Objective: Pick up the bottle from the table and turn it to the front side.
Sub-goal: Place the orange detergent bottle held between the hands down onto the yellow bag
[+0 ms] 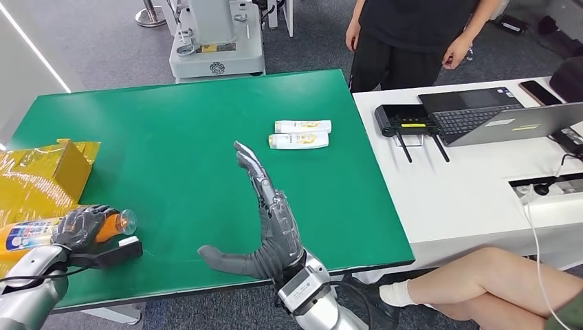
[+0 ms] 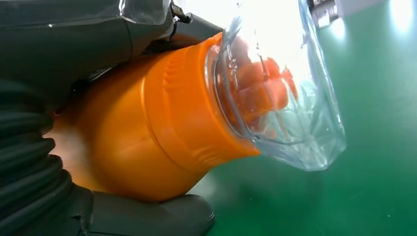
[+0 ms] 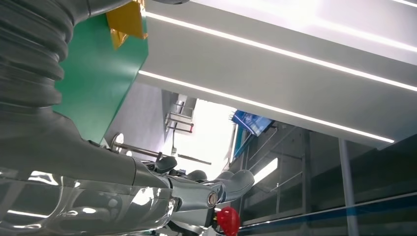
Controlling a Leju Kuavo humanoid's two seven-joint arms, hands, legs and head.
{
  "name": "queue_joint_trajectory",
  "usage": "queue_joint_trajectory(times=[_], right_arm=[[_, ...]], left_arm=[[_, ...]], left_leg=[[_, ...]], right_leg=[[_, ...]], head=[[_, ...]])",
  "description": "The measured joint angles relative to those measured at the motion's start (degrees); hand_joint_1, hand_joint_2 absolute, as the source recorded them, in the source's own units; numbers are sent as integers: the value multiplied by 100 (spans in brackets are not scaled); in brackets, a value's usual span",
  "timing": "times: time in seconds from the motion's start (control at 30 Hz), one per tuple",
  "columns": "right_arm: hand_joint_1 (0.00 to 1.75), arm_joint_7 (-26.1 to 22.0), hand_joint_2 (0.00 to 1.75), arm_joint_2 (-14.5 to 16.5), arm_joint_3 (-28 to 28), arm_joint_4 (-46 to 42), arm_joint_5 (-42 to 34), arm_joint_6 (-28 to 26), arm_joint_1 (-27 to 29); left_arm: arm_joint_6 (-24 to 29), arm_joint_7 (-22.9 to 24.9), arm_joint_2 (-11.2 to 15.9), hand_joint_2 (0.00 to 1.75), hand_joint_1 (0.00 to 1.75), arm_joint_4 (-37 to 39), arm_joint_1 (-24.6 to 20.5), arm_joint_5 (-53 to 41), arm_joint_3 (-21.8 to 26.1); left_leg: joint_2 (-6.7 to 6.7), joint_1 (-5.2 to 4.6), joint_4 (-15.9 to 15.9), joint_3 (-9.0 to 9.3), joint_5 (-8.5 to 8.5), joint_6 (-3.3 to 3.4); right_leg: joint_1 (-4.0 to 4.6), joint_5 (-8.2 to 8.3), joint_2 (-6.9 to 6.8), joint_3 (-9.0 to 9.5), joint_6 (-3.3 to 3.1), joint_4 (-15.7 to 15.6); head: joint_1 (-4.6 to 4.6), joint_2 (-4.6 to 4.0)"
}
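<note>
The left robot hand [image 1: 81,228] is wrapped around an orange bottle [image 1: 31,234] at about 8 o'clock on the green desk [image 1: 185,130], close to the near edge; the bottle lies roughly on its side, its clear cap [image 1: 126,221] pointing toward 3 o'clock and its blue and white label [image 1: 20,236] partly showing beyond the fingers; whether it is lifted clear of the desk I cannot tell. In the left wrist view the grip sits on the orange shoulder [image 2: 147,132] just behind the cap [image 2: 285,98], with the thumb [image 2: 147,216] under the body.

The right robot hand [image 1: 271,220] is spread flat and holds nothing, standing on edge over the middle of the desk with fingers toward 12 o'clock.

To do the turn well, I judge the grip should stay firm on the shoulder, since the smooth plastic could slip as the wrist rolls; roll slowly about the bottle's long axis until the label faces up or forward; keep the base away from the yellow box [image 1: 41,172] at 9 o'clock, which lies just beside it; the spread right robot hand could steady the cap end if needed. The 2 white tubes [image 1: 300,133] at 1 o'clock lie well apart and pose no hindrance.
</note>
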Motion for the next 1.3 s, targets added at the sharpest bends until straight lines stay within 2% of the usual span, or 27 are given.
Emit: queue_joint_trajectory(times=[0.17, 0.37, 0.93, 0.97, 1.07, 1.1, 1.3], right_arm=[[0, 20, 175, 37, 0, 20, 3, 59, -27], [0, 29, 175, 45, 0, 72, 3, 93, -103], [0, 29, 175, 45, 0, 114, 3, 122, -147], [0, 28, 175, 45, 0, 113, 3, 121, -146], [0, 20, 175, 44, 0, 103, 16, 102, -134], [0, 16, 175, 43, 0, 94, 20, 89, -126], [0, 9, 175, 41, 0, -3, 29, 46, -82]], left_arm=[[-1153, -4, -48, 175, 175, 149, -455, -228, 0], [-1765, -4, -131, 175, 175, 315, -773, -351, -4], [-2014, 2, -210, 175, 175, 456, -972, -424, -11], [-2013, 2, -213, 175, 141, 459, -978, -425, -11], [-1969, 10, -221, 175, 10, 464, -981, -431, -11], [-1942, 18, -226, 175, 0, 464, -979, -432, -11], [-1820, 107, -231, 175, 0, 470, -966, -432, -11]], left_leg=[[3, 2, 0, -1, 15, -11], [8, 2, 1, -8, 16, -12], [15, 2, 1, -19, 15, -12], [15, 2, 1, -19, 15, -12], [15, 2, 1, -19, 15, -12], [15, 2, 1, -20, 15, -12], [16, 2, 1, -21, 14, -12]], right_leg=[[1, 13, 3, -4, -13, 6], [1, 16, 8, -13, -16, 6], [1, 15, 18, -29, -17, 6], [1, 16, 18, -29, -17, 6], [1, 15, 18, -29, -17, 6], [1, 15, 18, -29, -17, 6], [1, 16, 19, -29, -17, 6]], head=[[-1, 0], [1, 0], [0, 0], [0, 0], [-1, 0], [-1, 0], [0, 0]])
